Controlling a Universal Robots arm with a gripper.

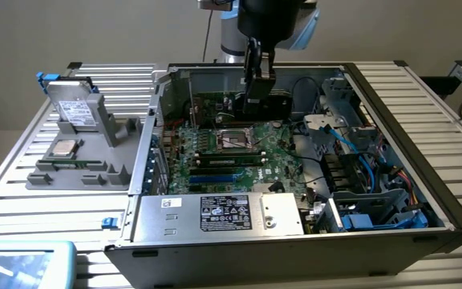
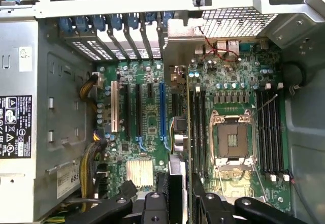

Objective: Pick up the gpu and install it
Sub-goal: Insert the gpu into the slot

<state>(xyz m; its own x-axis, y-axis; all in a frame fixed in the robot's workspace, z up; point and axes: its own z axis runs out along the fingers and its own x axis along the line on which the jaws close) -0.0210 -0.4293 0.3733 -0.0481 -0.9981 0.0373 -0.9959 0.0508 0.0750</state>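
Now the tool point(image 1: 259, 84) grips the gpu point(image 1: 273, 107) on edge just above the motherboard point(image 1: 239, 162), its long side along the slots point(image 2: 162, 109).

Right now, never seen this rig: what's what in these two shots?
It's one robot arm with a gripper, working over an open PC case on a slatted table. The exterior view comes from a camera off the arm. The wrist view comes from a camera on its wrist, looking down at the motherboard. The gripper is shut on the gpu, holding it on edge over the motherboard; it doesn't look seated yet. On the exterior view's left, a grey tray holds a hard drive and a CPU.
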